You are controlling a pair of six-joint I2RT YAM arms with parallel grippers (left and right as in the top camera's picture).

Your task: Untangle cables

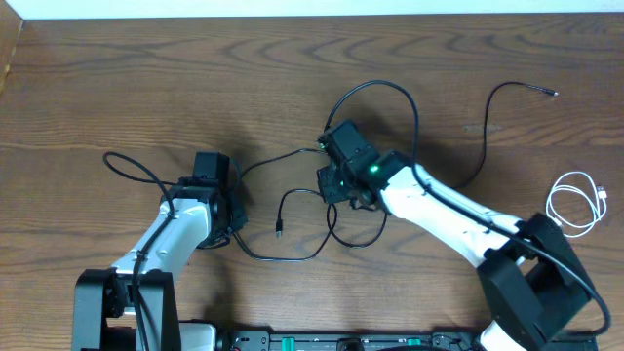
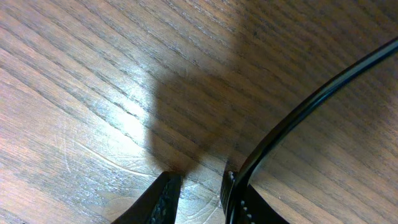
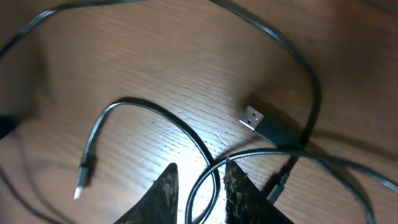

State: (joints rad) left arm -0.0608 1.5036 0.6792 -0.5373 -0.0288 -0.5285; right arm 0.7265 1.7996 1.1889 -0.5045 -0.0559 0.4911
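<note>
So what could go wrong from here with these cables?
Black cable strands cross below the right gripper; pulling might drag both and tighten the tangle. The USB plug lies beside that crossing and could snag. At the left gripper, the cable seems to touch one finger only, so it may slip.

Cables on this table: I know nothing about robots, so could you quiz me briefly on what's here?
1. True or false: the thin coiled white cable lies apart from the thin black cables.
2. In the right wrist view, what shows between the right gripper's fingers? A black cable loop; B white cable; C nothing.
3. Which gripper is nearer the white cable?
Key: 1 true; 2 A; 3 the right.
</note>
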